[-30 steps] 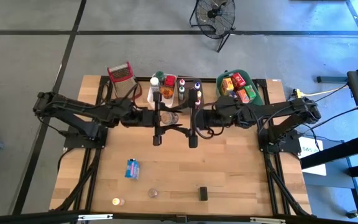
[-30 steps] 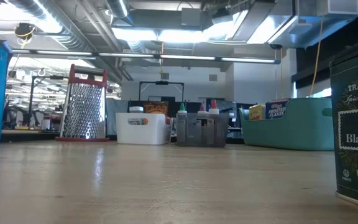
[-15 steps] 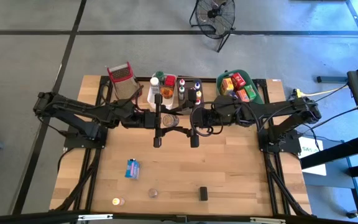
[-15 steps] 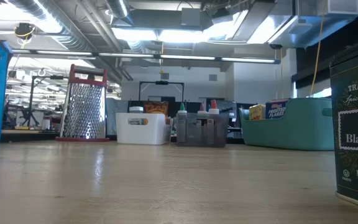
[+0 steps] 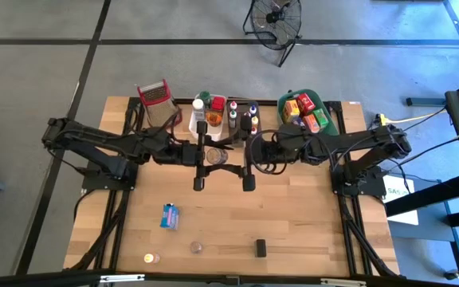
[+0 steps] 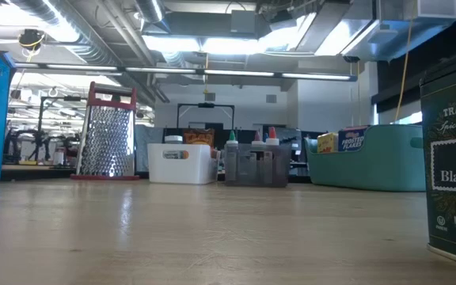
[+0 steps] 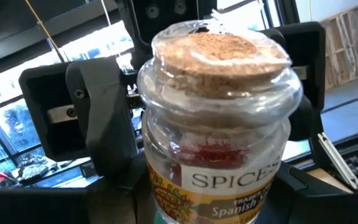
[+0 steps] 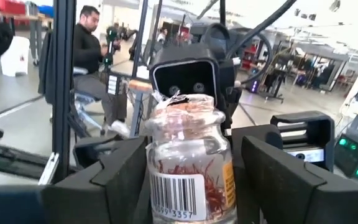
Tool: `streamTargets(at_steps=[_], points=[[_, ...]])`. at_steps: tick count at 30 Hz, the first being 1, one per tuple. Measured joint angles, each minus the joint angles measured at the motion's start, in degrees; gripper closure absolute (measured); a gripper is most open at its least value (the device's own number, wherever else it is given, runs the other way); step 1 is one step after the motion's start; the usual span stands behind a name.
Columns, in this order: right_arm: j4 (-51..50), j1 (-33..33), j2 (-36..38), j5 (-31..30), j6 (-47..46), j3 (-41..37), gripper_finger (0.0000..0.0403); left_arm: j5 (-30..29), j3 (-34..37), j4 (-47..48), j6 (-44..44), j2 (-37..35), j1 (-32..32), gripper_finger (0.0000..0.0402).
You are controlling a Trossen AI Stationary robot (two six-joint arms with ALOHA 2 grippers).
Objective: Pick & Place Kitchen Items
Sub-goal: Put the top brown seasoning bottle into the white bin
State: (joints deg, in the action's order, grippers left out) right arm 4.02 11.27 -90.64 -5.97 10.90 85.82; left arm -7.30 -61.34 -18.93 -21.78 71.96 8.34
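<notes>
Cork-topped spice jar [image 7: 219, 130] held mid-desk [image 5: 309, 215] between left gripper [image 5: 201, 158] and right gripper [image 5: 245, 159], which one bears it unclear.

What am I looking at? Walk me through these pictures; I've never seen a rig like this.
This is a table robot with two dark arms, each ending in a two-finger gripper. The overhead picture shows the whole wooden table. The level picture looks across it from table height. The other two come from cameras on the wrists.

The left gripper and the right gripper meet mid-table at a cork-topped glass spice jar, raised off the wood. Which one bears it, I cannot tell.

A blue box, a black tin and two small round cans lie near the front edge. A grater, a white bin and a green bin stand along the back.
</notes>
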Motion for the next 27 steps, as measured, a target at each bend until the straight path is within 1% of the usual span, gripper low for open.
streamTargets(at_steps=[4,8,11,13,16,22,27], points=[[0.2,0.2,0.1,0.0,-4.4,0.0,0.0141,0.0,0.0,0.1,0.1,0.0,0.0,0.0217],[-2.2,0.4,0.2,-1.0,-5.4,0.1,0.0141,-0.4,0.0,0.9,0.2,0.0,0.3,0.0217],[-5.2,0.5,0.2,-5.3,-2.9,0.1,0.0143,-1.2,0.0,1.9,0.2,0.1,0.5,0.0217],[-6.6,0.5,0.2,-6.8,-1.5,0.1,0.0145,-2.2,0.0,2.7,0.2,0.1,0.5,0.0217],[-7.8,0.5,0.2,-7.1,-0.3,0.2,0.015,-3.6,-0.5,4.7,0.2,0.1,0.5,0.0217],[-9.6,1.2,0.2,-7.6,4.5,0.2,0.016,-3.4,-0.7,5.6,0.2,0.1,0.6,0.0217],[-10.7,1.2,0.3,-7.6,4.8,0.2,0.0174,-3.7,-0.7,6.3,0.2,0.1,0.6,0.0217]])
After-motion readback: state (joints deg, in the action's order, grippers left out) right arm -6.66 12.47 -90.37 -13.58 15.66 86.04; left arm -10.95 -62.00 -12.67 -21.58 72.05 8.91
